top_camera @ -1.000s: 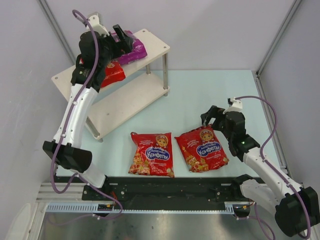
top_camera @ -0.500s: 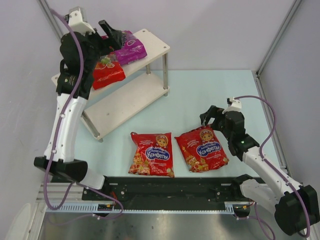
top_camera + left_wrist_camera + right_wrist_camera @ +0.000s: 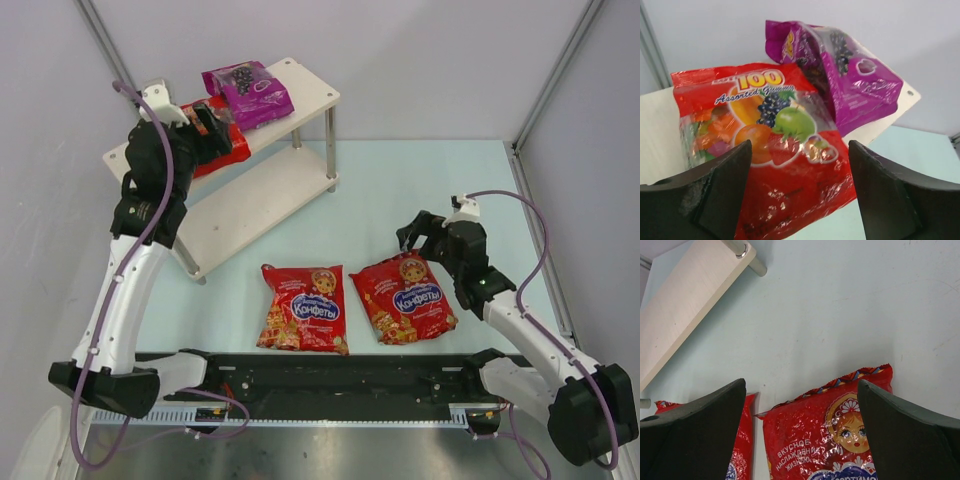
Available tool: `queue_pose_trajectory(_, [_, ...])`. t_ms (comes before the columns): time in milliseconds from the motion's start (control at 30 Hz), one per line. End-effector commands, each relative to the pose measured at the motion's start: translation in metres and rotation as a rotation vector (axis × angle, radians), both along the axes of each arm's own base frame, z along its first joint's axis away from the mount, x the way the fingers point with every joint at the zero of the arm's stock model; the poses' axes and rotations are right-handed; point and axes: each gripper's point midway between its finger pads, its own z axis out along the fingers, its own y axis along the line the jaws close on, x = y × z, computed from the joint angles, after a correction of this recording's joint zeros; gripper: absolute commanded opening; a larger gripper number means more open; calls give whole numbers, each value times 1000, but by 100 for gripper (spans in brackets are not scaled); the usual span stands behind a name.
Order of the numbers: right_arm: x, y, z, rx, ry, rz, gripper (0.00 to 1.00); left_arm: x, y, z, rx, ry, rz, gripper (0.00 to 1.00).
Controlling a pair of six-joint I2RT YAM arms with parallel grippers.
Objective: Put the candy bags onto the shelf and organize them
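Purple grape bag (image 3: 248,93) and red fruit-print bag (image 3: 765,150) lie side by side on the shelf (image 3: 310,95) top at upper left, beneath the left gripper (image 3: 797,165), jaws apart and empty. At lower centre, the left logo bag (image 3: 303,308) and right logo bag (image 3: 405,298) lie on the table (image 3: 400,190), with the right gripper (image 3: 418,235) spread wide above the latter.

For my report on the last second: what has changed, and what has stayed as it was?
The left gripper, open and empty, drew back from the purple grape bag toward the shelf's left end and now hovers over the red fruit bag. No grasp or release is visible. Both shelf bags, the two red doll-print bags on the table and the open right gripper stayed put.
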Motion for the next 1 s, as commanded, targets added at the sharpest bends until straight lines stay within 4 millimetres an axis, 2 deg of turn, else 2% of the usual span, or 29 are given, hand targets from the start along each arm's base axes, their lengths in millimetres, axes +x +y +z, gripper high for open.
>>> queue_pose_trajectory(0, [5,5,7,35,-23,5,97,-12,15,-7,24,-4,60,80])
queue_pose_trajectory(133, [5,5,6,36,-21,8,97,-4,19,-37,36,58,91,73])
queue_pose_trajectory(233, [4,4,5,29,-18,5,97,1,25,-50,38,85,119,68])
queue_pose_trajectory(600, [4,0,0,5,-7,-6,97,15,49,-70,16,138,223,57])
queue_pose_trajectory(967, [4,-3,-2,-12,-1,-16,98,34,58,-88,-4,175,285,52])
